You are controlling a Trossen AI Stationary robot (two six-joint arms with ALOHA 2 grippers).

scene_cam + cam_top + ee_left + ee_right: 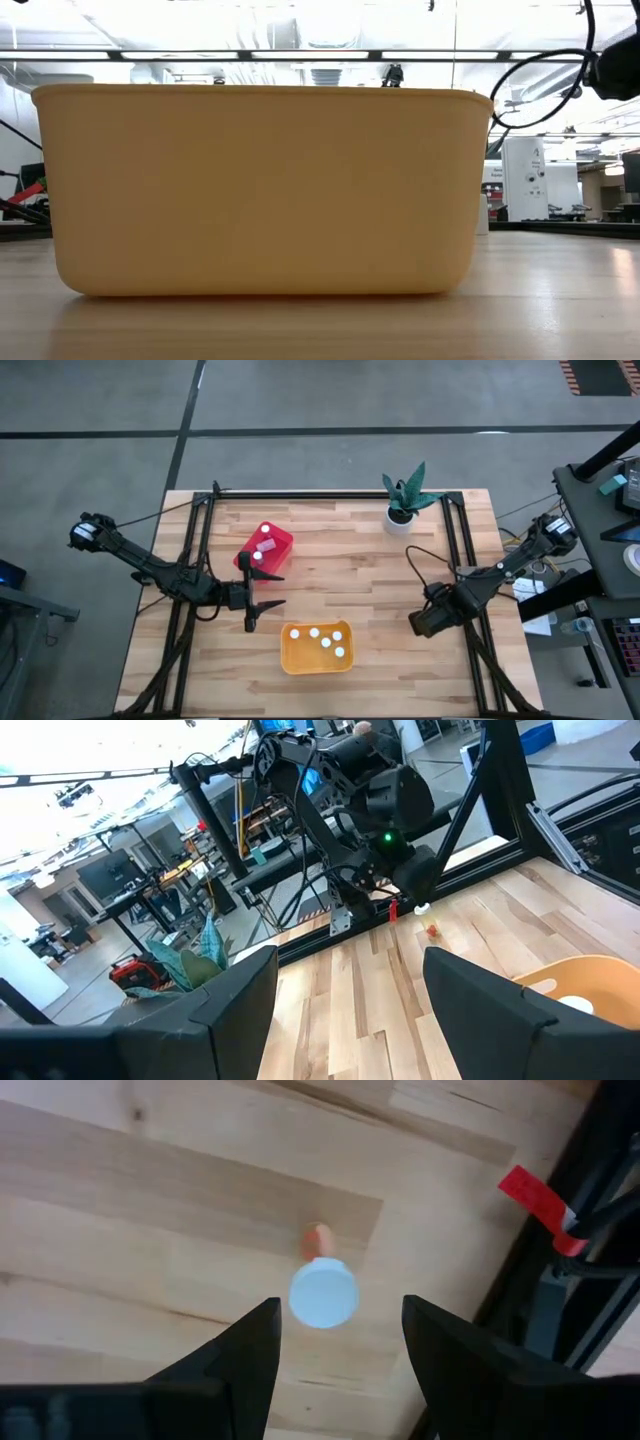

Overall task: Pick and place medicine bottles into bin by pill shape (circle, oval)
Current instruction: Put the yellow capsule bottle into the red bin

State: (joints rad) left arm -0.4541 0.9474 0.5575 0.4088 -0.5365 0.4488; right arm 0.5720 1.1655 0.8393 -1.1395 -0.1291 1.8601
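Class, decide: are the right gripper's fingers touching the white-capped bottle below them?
Apart. The right wrist view shows bare wood between the bottle and each of the open fingers.

Worktop (350,575): pale butcher-block wood, framed by dark rails along the far edge and both sides. On it stood a red bin (265,549) left of centre, a wider yellow-orange bin (316,648) near the front edge, a white pot with a green plant (402,516) at the far right, and one white-capped medicine bottle (323,1292) upright near the right rail.
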